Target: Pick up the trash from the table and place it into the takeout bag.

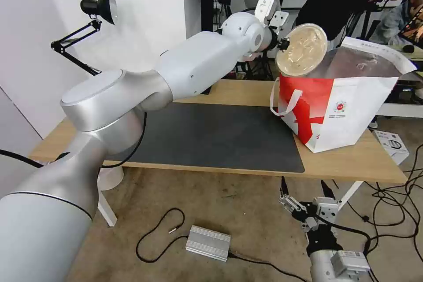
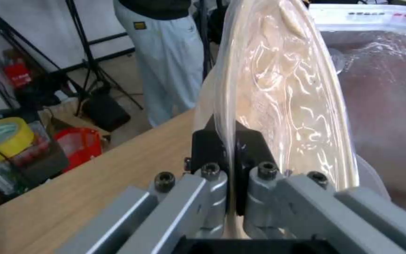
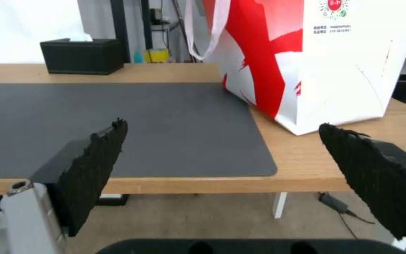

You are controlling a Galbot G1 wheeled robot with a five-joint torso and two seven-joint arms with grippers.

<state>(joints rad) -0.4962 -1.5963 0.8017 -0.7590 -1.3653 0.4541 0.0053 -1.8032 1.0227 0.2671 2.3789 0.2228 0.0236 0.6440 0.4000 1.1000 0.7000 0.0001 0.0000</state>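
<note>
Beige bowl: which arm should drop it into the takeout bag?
Left. The left gripper already pinches the beige bowl over the takeout bag mouth; the right gripper is held open in front of the table edge.

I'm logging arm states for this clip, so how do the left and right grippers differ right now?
The left gripper is raised over the takeout bag and shut on the rim of the beige bowl, which it holds tilted on edge. The right gripper is empty, fingers wide open, and sits low in front of the table. Both have black finger pads.
</note>
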